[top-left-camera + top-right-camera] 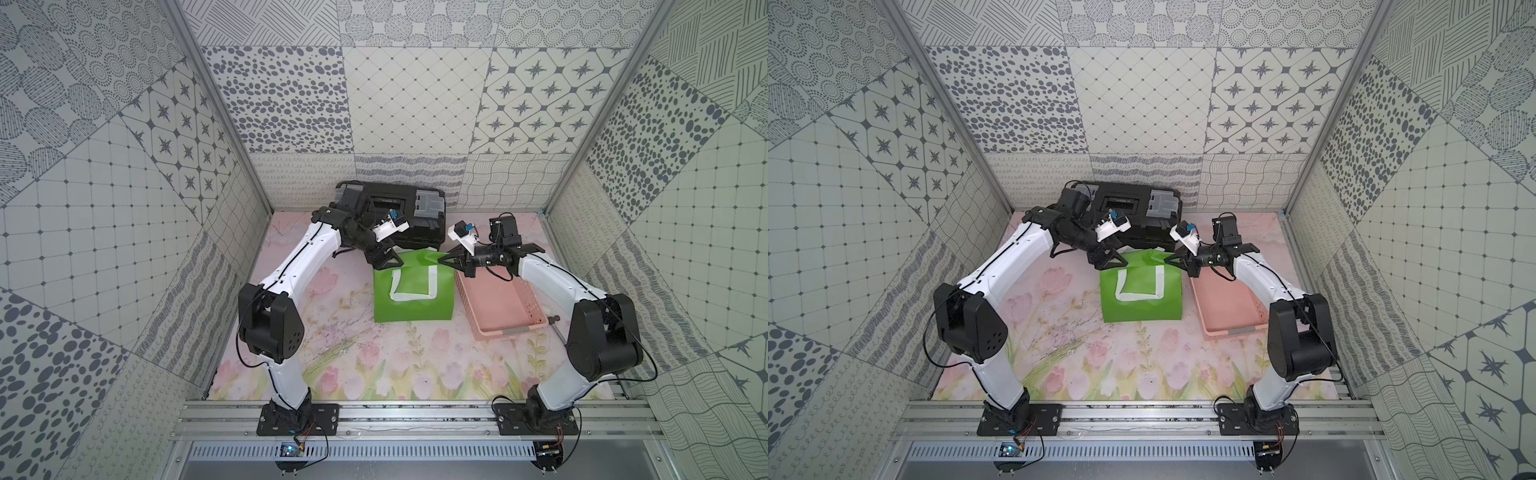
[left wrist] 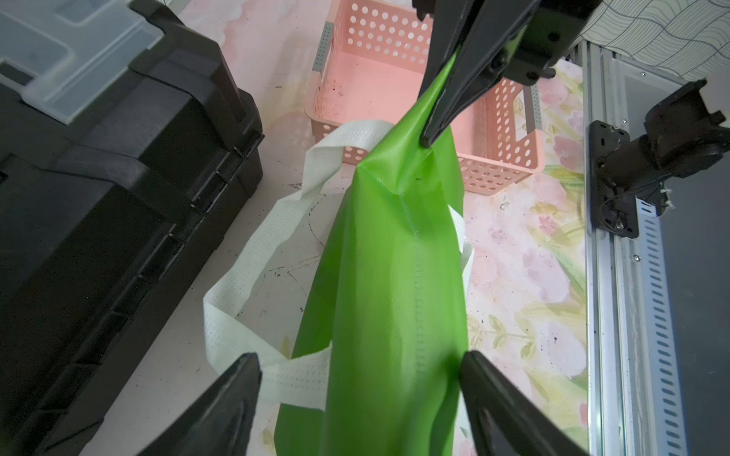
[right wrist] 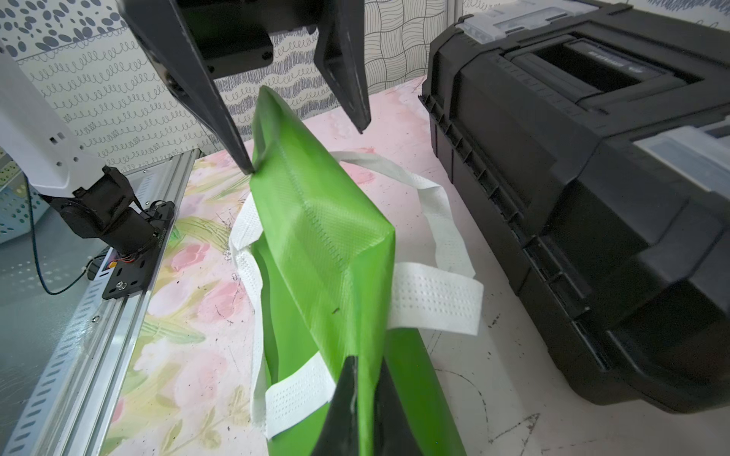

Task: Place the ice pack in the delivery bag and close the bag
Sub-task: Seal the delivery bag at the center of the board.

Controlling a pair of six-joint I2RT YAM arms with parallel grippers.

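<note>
The delivery bag (image 1: 411,303) stands upright in the middle of the table (image 1: 332,365), with the pink basket (image 1: 511,331) just beside it toward the right edge. At the bag's far end the right gripper (image 1: 441,260) pinches one corner tight. The left gripper (image 1: 394,262) stands wide open astride the other, holding nothing. A black toolbox (image 1: 419,208) sits at the far edge.

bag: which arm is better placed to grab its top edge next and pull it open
Left, likely. The left gripper is open, its jaws straddling the top edge of the bag, so it only needs to close. The right gripper is shut on the other end.
</note>
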